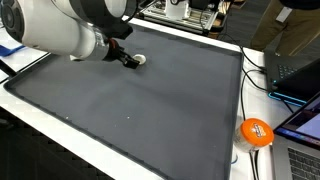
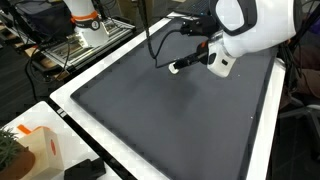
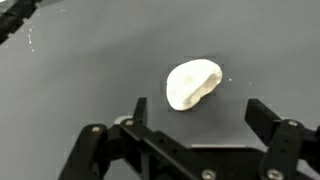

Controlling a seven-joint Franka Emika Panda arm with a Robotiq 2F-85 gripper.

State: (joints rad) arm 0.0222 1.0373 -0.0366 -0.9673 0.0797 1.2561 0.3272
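A small white lumpy object (image 3: 192, 83) lies on the dark grey mat (image 3: 90, 70). In the wrist view it sits just beyond my gripper (image 3: 196, 112), between the lines of the two black fingers, which are spread wide apart and hold nothing. In an exterior view the white object (image 1: 138, 59) shows at the far side of the mat with my gripper (image 1: 128, 58) right beside it. In an exterior view my gripper (image 2: 182, 65) hangs low over the mat (image 2: 170, 110); the white object shows right beside it.
An orange round object (image 1: 257, 132) lies by the mat's edge next to cables and a laptop (image 1: 300, 150). A white box and plant (image 2: 30, 150) stand near a mat corner. Shelving and equipment (image 2: 85, 35) stand behind.
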